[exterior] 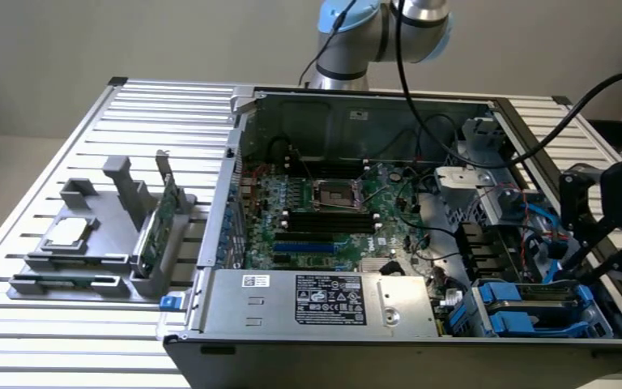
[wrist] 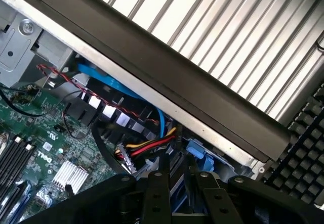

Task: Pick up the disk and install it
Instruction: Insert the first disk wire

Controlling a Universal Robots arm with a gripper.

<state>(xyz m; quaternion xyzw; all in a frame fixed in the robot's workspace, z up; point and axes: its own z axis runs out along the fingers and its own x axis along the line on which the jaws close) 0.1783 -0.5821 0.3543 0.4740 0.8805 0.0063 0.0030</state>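
Note:
The disk (exterior: 527, 297), edged in bright blue plastic, lies in the drive bay at the front corner of the open computer case (exterior: 365, 101), on the exterior view's right. My black gripper (exterior: 579, 258) hangs just above that bay, over the case's side wall. In the wrist view its two dark fingers (wrist: 161, 183) stand a little apart, and the gripper (wrist: 181, 176) is open. The blue carrier frame (wrist: 196, 150) shows beyond the fingertips and in the gap between them. I cannot tell whether the fingers touch it.
Red, yellow and blue cables (wrist: 152, 145) run beside the bay. The motherboard (exterior: 322, 211) and power supply (exterior: 322, 300) fill the case. At the exterior view's left, a grey fixture (exterior: 84, 259) holds a processor chip (exterior: 68, 233) and a green circuit card (exterior: 158, 231). A black grid-like surface lies outside the case.

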